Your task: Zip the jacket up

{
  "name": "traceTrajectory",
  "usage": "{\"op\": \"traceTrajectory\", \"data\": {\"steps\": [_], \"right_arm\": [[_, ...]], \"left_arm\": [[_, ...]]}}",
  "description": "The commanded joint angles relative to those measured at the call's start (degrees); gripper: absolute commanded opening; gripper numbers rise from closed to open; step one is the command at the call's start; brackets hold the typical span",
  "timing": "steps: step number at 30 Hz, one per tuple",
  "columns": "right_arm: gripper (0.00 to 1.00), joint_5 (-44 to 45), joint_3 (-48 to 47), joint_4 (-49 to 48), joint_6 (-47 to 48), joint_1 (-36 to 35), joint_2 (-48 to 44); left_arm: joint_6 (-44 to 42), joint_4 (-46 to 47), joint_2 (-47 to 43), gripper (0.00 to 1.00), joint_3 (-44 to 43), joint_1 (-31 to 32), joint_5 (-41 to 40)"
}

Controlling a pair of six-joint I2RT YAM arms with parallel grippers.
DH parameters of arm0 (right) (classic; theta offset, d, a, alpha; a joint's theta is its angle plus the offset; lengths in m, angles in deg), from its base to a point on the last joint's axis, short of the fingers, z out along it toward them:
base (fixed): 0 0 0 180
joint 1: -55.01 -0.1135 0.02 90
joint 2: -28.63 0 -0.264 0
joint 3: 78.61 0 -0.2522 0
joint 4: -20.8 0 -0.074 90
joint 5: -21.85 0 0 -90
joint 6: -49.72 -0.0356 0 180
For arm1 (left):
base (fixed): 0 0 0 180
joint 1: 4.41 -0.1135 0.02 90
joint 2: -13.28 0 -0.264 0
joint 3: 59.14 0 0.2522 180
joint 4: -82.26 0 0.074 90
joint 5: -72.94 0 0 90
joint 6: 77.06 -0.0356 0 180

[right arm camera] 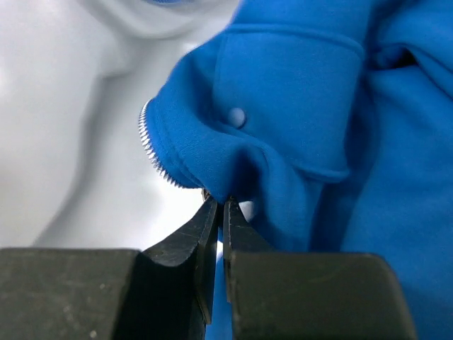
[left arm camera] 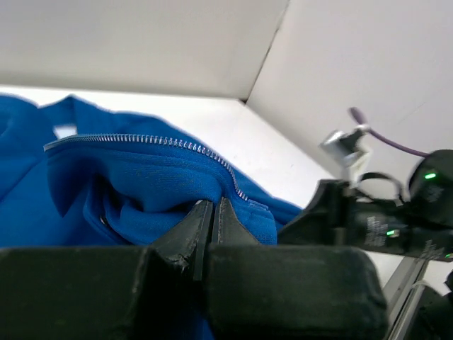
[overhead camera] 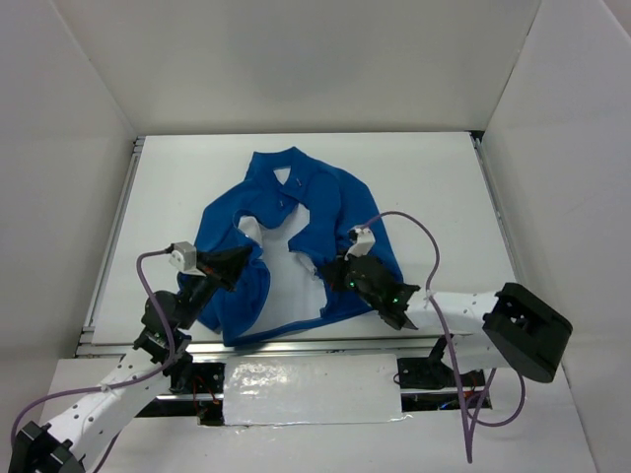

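Note:
The royal-blue jacket (overhead camera: 296, 212) lies open on the white table, collar to the far side, white lining (overhead camera: 292, 286) showing in the middle. My left gripper (overhead camera: 245, 258) is shut on the left front edge of the jacket (left arm camera: 141, 184), just below its light zipper teeth (left arm camera: 141, 139). My right gripper (overhead camera: 330, 271) is shut on the right front edge of the jacket (right arm camera: 283, 142), beside its zipper teeth (right arm camera: 147, 138). Both front edges are lifted and apart. A pocket flap (right arm camera: 290, 106) with a snap shows in the right wrist view.
White walls enclose the white table (overhead camera: 434, 187) on three sides. A metal rail (overhead camera: 113, 236) runs along the table's left edge. The right arm's cable (overhead camera: 424, 236) loops over the table to the right of the jacket.

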Motion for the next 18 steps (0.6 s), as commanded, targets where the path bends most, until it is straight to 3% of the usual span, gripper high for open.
{"op": "traceTrajectory", "data": {"steps": [1, 3, 5, 7, 11, 13, 14, 17, 18], "right_arm": [[0.0, -15.45, 4.84, -35.9, 1.76, 3.94, -2.67], [0.0, -20.41, -1.63, -22.99, 9.31, 5.1, 0.59], [0.0, -14.31, -7.56, -17.31, 13.45, 3.96, 4.38], [0.0, -11.12, -4.94, -21.05, 15.04, 3.95, 5.0], [0.0, -10.74, 3.14, -42.38, 20.24, 3.95, 2.29], [0.0, -16.34, 9.12, -52.23, 16.05, 5.17, 0.0], [0.0, -24.73, 8.97, -51.67, 14.1, 6.75, -0.53], [0.0, -29.72, 8.78, -52.87, 11.37, 6.85, 2.95], [0.0, -30.78, 9.74, -61.51, 9.27, 7.37, 4.11]], "left_arm": [[-1.44, -2.75, -0.8, 0.0, -2.74, 0.08, -3.46], [-1.97, -4.51, -2.2, 0.0, -3.09, 0.16, -3.65], [-2.32, -5.57, -3.43, 0.0, -3.01, 0.16, -3.82], [-2.23, -6.1, -4.05, 0.0, -2.92, 0.08, -4.0], [-2.41, -6.36, -4.06, 0.0, -2.48, 0.16, -3.56], [-2.58, -5.75, -3.44, 0.0, -2.3, 0.16, -3.04], [-2.58, -5.49, -3.26, 0.0, -2.48, 0.08, -2.77], [-2.67, -5.05, -2.21, 0.0, -2.83, 0.16, -2.42], [-2.59, -4.96, -2.03, 0.0, -2.92, 0.08, -2.42]]}}
